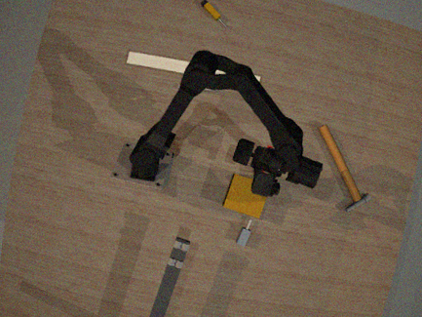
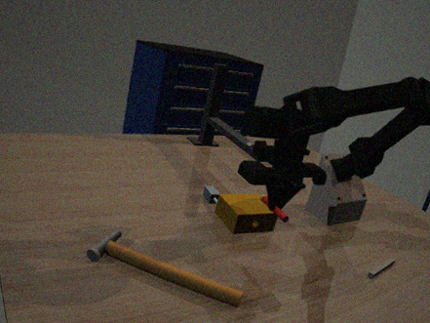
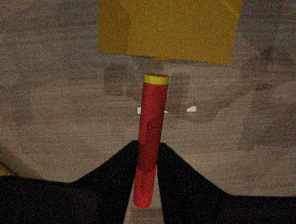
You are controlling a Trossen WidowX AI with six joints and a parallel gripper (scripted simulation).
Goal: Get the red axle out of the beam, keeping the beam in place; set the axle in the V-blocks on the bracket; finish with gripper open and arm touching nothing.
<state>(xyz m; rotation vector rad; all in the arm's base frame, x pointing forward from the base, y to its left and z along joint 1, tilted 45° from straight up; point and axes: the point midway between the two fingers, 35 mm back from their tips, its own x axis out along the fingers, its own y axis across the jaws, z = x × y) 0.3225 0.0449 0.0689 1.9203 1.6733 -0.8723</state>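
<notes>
The red cylindrical axle (image 2: pixel 282 214) (image 3: pixel 154 107), yellow-banded at one end, is just beside the yellow rectangular block (image 1: pixel 245 196) (image 2: pixel 246 206) (image 3: pixel 165 30), its banded end towards the block with a gap between. I take that block for the beam, so the axle looks out of it. The black gripper (image 1: pixel 266 170) (image 2: pixel 278 203) (image 3: pixel 148 147) has closed on the axle, its tapered fingers pressing either side of the shaft, nearer the plain end.

I'd expect the axle to be light and stiff, not fragile; its smooth round surface could roll or slip under a light pinch. A hold nearer mid-length would balance better, but this one leaves the banded end free. Lift straight up, away from the block, and keep the shaft level so both V-blocks take it.

The block has flat faces, crisp edges and a small round boss, painted by the look of it. Close to it, on the side away from the axle, sits a small blue-grey block (image 1: pixel 243 237) (image 2: pixel 211 194) with a pale pin pointing at it. Further off, the dark grey bracket (image 1: pixel 161 299) (image 2: pixel 234 135), a straight raised bar probably of metal, carries two pale notched V-blocks (image 1: pixel 182 245). Across from the bracket, beyond the yellow block, lies a hammer (image 1: pixel 338 160) (image 2: pixel 171 271) with a smooth round wooden handle and a dull grey head.
</notes>
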